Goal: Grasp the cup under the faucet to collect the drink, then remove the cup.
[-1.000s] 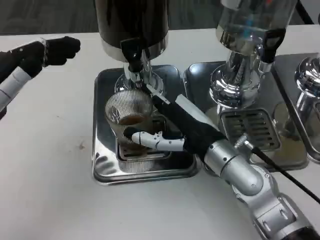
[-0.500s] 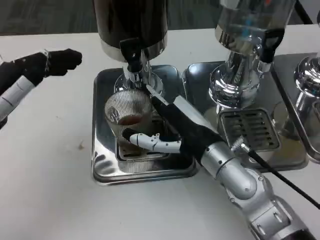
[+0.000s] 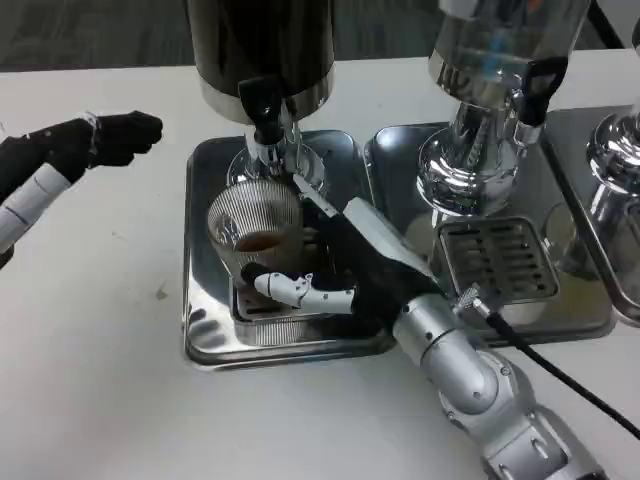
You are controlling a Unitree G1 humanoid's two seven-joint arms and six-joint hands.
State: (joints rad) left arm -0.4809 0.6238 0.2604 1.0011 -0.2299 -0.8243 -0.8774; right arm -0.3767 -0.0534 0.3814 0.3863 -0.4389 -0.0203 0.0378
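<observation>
While the right hand (image 3: 345, 265) reaches in from the lower right, its fingers (image 3: 295, 290) wrap around the ribbed glass cup (image 3: 255, 225), one white-and-black finger lying across the cup's near side low down and the dark palm pressed against the cup's right flank. Held so, the cup stands on the slotted grille of the steel drip tray (image 3: 205, 330), right below the black faucet (image 3: 262, 110) of the dark dispenser (image 3: 260, 45). A little brown drink (image 3: 260, 241) lies in the bottom of the cup, just above the finger that crosses its front. Whether the cup rests on the grille or is lifted slightly off it cannot be told.

Well to the left of those fingers, the left hand (image 3: 120, 138) hangs above the white counter (image 3: 90, 350), apart from the tray and touching nothing; its dark fingers are open and hold nothing.

To the right of the gripping fingers stands a second dispenser (image 3: 500, 60), clear-bodied on a chrome base, with its own black faucet (image 3: 535, 85) and its own drip tray (image 3: 500, 260). Part of a third chrome dispenser base (image 3: 615, 160) shows further right. A black cable (image 3: 560, 375) runs from the right wrist across the counter.
</observation>
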